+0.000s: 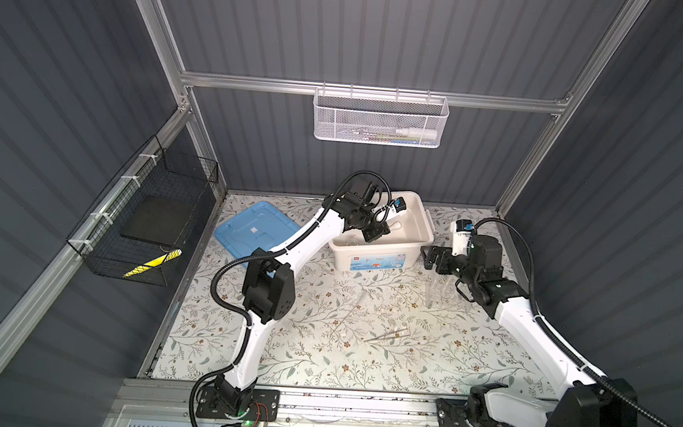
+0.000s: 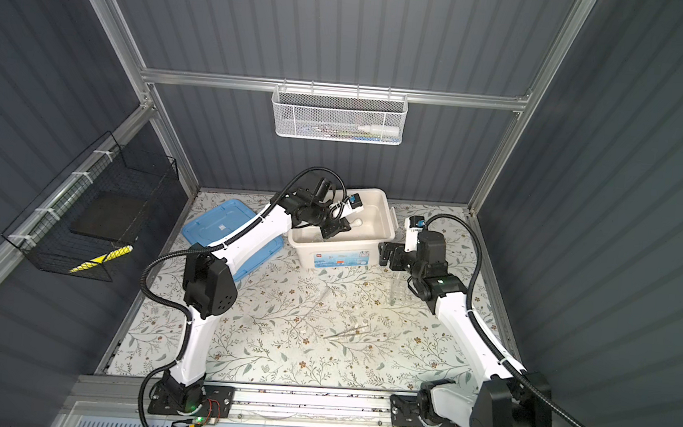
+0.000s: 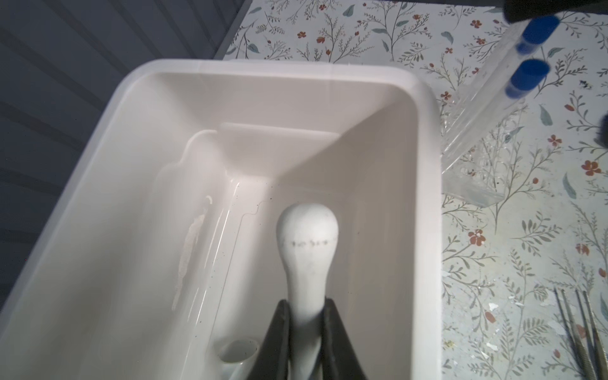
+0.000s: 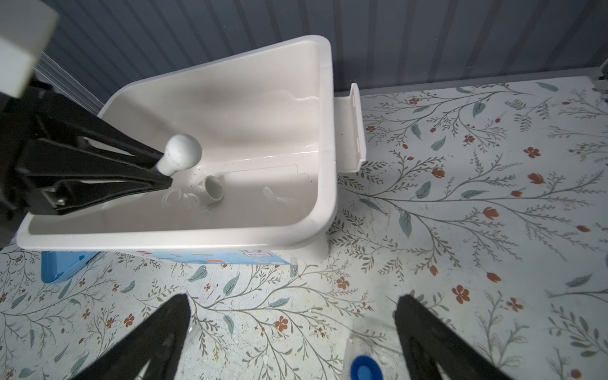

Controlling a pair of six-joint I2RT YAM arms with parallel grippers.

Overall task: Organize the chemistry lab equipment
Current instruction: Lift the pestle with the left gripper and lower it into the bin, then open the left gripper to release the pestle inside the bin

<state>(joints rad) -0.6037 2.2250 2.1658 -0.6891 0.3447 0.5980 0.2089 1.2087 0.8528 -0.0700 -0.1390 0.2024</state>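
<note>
My left gripper is shut on the stem of the white pestle, which hangs above the inside of the cream box; in both top views it is over the box. The small white mortar lies on its side on the box floor beside the clear glass dish. My right gripper stands open just right of the box, above the clear tube rack holding blue-capped test tubes. Metal tweezers lie on the mat's middle.
The blue lid lies flat left of the box, partly under my left arm. A white mesh basket hangs on the back wall and a black wire basket on the left wall. A faint clear slim tube lies on the floral mat.
</note>
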